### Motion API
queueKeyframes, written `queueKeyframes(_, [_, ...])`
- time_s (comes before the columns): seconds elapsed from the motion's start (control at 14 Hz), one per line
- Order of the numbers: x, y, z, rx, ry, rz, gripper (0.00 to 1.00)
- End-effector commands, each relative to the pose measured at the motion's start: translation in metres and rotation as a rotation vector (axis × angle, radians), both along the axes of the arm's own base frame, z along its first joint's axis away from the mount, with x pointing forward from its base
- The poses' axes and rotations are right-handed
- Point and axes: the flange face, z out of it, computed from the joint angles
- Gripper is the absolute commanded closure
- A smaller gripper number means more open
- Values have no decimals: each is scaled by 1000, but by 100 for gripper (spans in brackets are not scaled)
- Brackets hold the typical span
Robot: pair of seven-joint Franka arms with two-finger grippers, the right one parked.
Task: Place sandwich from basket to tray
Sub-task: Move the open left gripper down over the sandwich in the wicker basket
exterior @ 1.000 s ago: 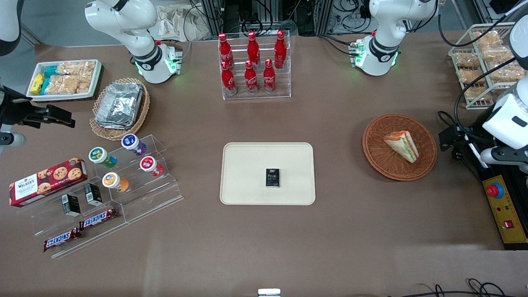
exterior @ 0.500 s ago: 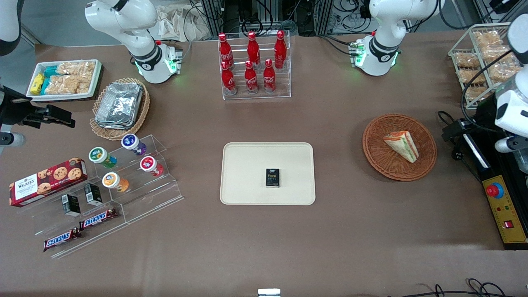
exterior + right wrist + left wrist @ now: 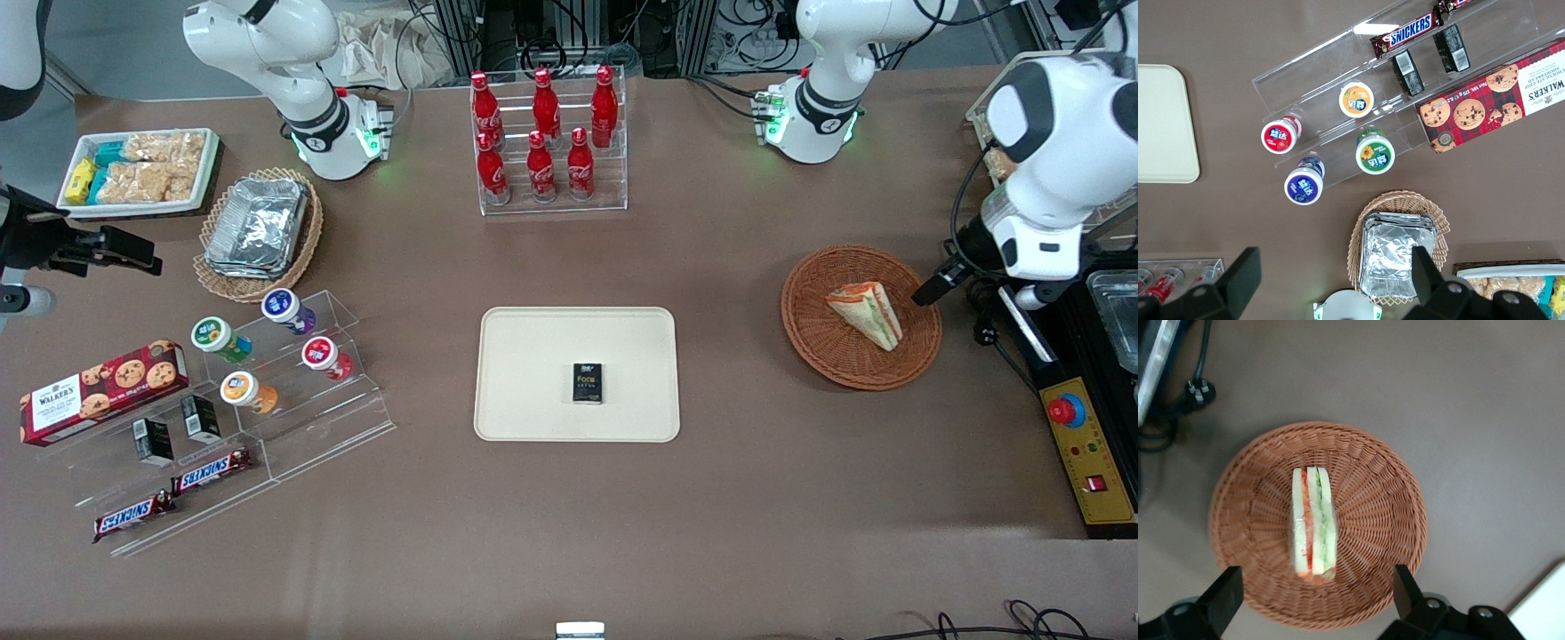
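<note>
The sandwich point(image 3: 867, 313), a pale wedge with orange-red and green layers, lies in the round orange-brown wicker basket point(image 3: 800, 329). The left arm's gripper point(image 3: 944, 271) hangs above the basket's rim on the working arm's side, clear of the sandwich. In the left wrist view the gripper point(image 3: 1315, 600) is open wide and empty. The sandwich point(image 3: 1313, 523) and basket point(image 3: 1385, 500) lie below, between its fingers point(image 3: 1225, 597). The cream tray point(image 3: 533, 356) lies at the table's middle with a small black box point(image 3: 587, 383) on it. A corner of the tray point(image 3: 1545, 607) shows in the wrist view.
A control box with a red button point(image 3: 1067, 411) and cables point(image 3: 987, 333) lie at the working arm's end. A cola bottle rack point(image 3: 547, 133) stands farther from the camera than the tray. Snack shelves point(image 3: 231, 391) and a foil-tray basket point(image 3: 258, 227) lie toward the parked arm's end.
The left arm has swung in from the table's end toward the basket. Its gripper now hangs over the basket's rim. The sandwich, basket and tray have not moved.
</note>
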Motion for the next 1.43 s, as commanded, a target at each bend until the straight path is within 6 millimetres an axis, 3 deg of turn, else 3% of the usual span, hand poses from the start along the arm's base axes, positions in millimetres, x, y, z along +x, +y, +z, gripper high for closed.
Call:
queueKeyframes(0.0, [-12, -7, -52, 8, -25, 114, 0])
queueKeyframes(0.21, [-19, -8, -98, 3, -31, 171, 0])
queueKeyframes(0.43, [-16, -19, -126, 0, -33, 184, 0])
queueKeyframes(0.86, [-25, -25, -152, 6, 12, 169, 2])
queueKeyframes(0.93, [-25, -25, -155, 7, 15, 166, 41])
queueKeyframes(1.0, [-26, -25, -156, 9, 20, 152, 99])
queueKeyframes(1.36, [-29, -29, -165, 67, 53, 7, 100])
